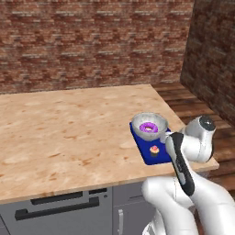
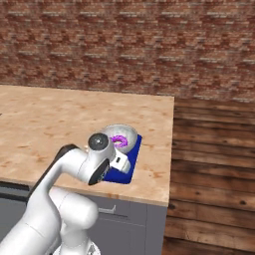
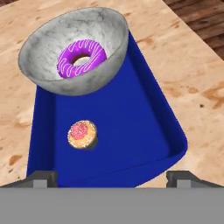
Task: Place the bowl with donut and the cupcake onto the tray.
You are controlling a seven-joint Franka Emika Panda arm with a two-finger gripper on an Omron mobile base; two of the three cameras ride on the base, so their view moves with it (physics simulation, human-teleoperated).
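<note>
The deep-blue tray (image 3: 131, 122) lies near the counter's right front corner. At its far end stands the light-grey bowl (image 3: 98, 35) with the purple frosted donut (image 3: 65, 61) lying inside. The small cupcake (image 3: 82, 134) stands upright on the tray floor, nearer to me and apart from the bowl. My gripper (image 3: 111, 178) hovers over the tray's near end, open, its fingertips (image 3: 41, 177) spread wide with nothing between them. From the left base view the bowl (image 1: 149, 120), donut (image 1: 148, 128), cupcake (image 1: 154, 149) and tray (image 1: 143, 145) sit just left of my arm.
The wooden counter (image 1: 69, 128) stretches wide to the left and back. Its right edge (image 2: 168, 149) drops to a plank floor, and the front edge is close beneath the tray. A brick wall (image 1: 92, 41) stands behind. Dark drawer fronts (image 1: 55, 206) are below the counter.
</note>
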